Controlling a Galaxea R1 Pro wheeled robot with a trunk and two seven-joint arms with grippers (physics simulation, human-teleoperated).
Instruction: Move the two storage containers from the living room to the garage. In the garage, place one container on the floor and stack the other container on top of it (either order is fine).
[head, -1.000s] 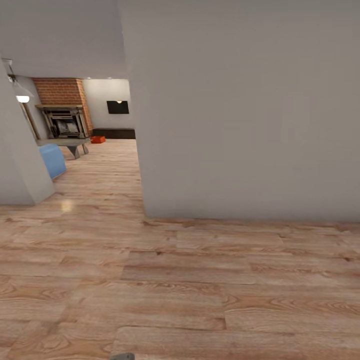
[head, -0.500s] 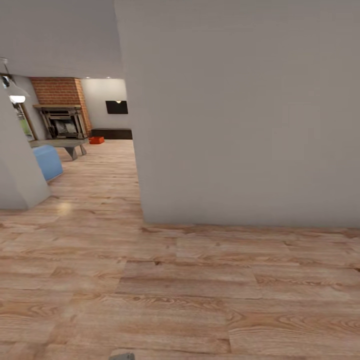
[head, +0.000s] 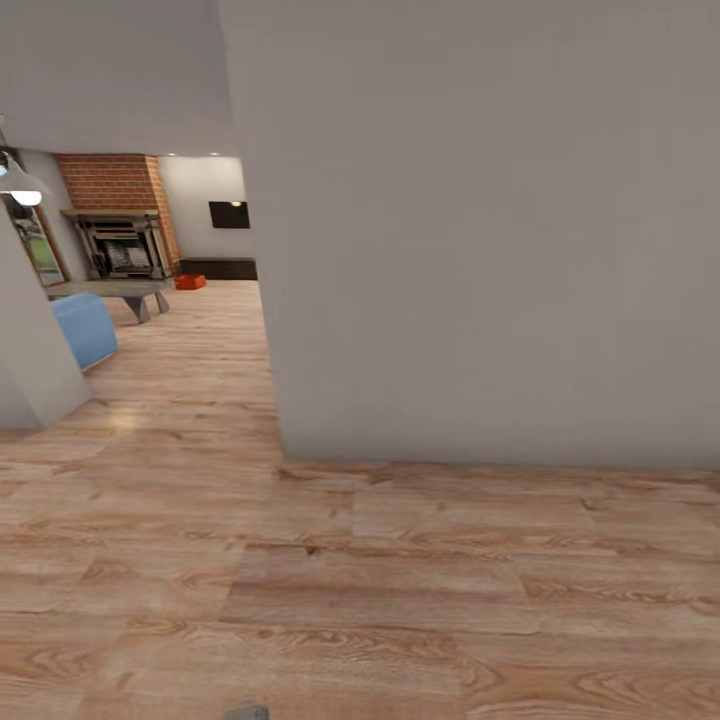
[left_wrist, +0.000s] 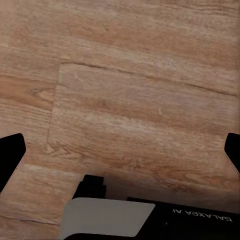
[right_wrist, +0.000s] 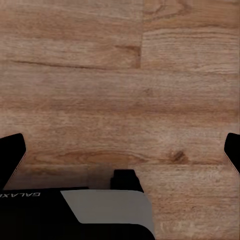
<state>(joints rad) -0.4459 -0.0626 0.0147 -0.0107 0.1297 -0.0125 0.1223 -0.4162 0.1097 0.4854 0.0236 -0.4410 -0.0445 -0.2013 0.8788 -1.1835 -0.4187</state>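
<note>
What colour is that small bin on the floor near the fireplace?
Orange-red bin, best seen in the head view.

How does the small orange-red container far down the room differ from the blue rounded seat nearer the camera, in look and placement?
The orange-red container is low, boxy and far off, on the wood-plank floor just before the dark low bench. The blue rounded seat is taller, soft-edged and nearer, partly hidden by the white wall corner. Both rest on the same plank floor, left of the large white wall.

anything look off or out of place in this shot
Nothing stands out. The storage container sits on the wood floor far off by the dark bench, too small to judge its state. Both wrist views show only intact planks between wide-apart fingers.
</note>
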